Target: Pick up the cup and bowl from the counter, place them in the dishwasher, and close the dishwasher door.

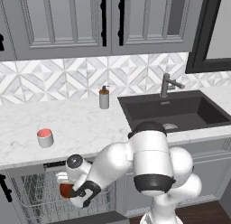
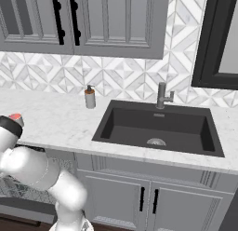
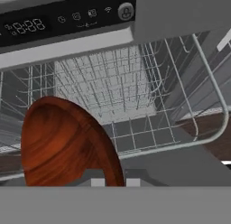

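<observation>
The claw [image 1: 77, 197] pinches the shallow dark reddish-brown bowl [image 1: 66, 190] by its rim, tilted above the grey wire dishwasher rack [image 1: 31, 196]. Released there, it could land edgewise and topple. The small grey-white, red-lined cup [image 1: 45, 137] waits on the white marble table [image 1: 85, 119].

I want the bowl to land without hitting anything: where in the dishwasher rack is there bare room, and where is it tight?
The wire rack looks bare from its far wall to the near rim; nothing sits among the tines. It is tight at the left, where the bowl held in the end effector hangs just under the control strip. The cup is on the counter.
</observation>
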Motion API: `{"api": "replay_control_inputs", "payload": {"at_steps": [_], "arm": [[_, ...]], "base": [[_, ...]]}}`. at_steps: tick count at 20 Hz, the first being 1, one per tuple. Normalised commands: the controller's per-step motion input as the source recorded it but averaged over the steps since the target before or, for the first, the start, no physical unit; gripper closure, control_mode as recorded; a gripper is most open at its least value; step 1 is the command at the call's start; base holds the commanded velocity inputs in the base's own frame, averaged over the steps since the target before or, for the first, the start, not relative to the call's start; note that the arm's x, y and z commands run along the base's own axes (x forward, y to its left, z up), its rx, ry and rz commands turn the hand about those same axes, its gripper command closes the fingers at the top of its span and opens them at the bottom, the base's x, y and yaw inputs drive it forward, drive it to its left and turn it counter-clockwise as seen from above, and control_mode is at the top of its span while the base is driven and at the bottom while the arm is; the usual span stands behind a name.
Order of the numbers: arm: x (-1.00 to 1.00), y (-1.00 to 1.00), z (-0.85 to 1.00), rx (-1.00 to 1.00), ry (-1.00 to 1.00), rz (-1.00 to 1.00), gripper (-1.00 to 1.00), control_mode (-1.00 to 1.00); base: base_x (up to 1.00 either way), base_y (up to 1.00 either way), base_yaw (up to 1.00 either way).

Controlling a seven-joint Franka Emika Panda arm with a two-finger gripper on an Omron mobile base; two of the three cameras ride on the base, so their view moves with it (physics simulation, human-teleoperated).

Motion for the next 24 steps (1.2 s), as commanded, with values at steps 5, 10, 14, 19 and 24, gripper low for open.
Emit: {"api": "replay_control_inputs", "payload": {"at_steps": [5, 10, 14, 19, 24], "arm": [[0.01, 0.15, -0.25, 0.04, -0.07, -0.09, 1.0, -1.0], [0.02, 0.22, -0.32, 0.0, -0.03, 0.02, 1.0, -1.0], [0.42, 0.02, 0.0, 0.0, 0.12, 0.0, 1.0, -1.0], [0.33, 0.15, -0.03, 0.0, 0.16, 0.01, 1.0, -1.0], [0.01, 0.57, -0.24, -0.07, -0.01, 0.03, 1.0, -1.0]], "base": [[0.0, 0.0, 0.0], [0.0, 0.0, 0.0], [0.0, 0.0, 0.0], [0.0, 0.0, 0.0], [0.0, 0.0, 0.0]]}}
